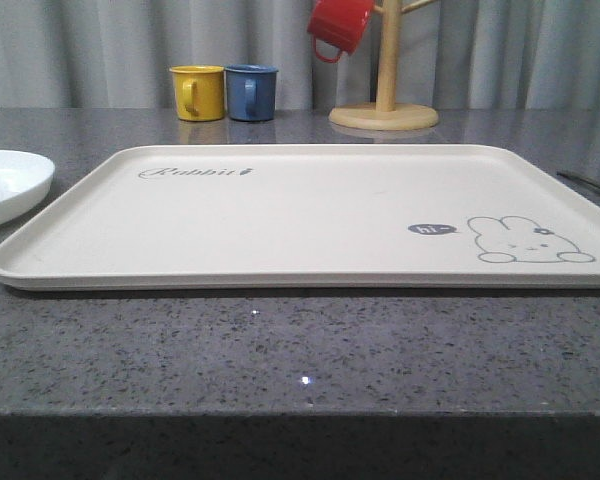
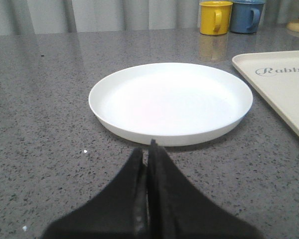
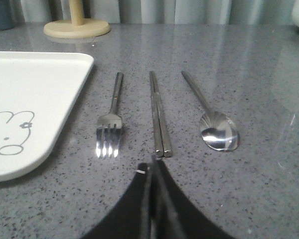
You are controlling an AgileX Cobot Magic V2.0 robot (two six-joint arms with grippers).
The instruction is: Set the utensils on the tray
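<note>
While the tray (image 1: 310,215) lies bare, both pincers (image 2: 148,149) (image 3: 150,167) sit closed.

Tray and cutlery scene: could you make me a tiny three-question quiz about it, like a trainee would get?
1. True or false: the fork lies on the tray.
2. Which lies between fork and spoon? A) chopsticks B) plate C) yellow mug
3. Fill in: the jaws of the left gripper and right gripper are ____.

Key: 1 false, it lies on the counter beside it; 2 A; 3 shut.
</note>
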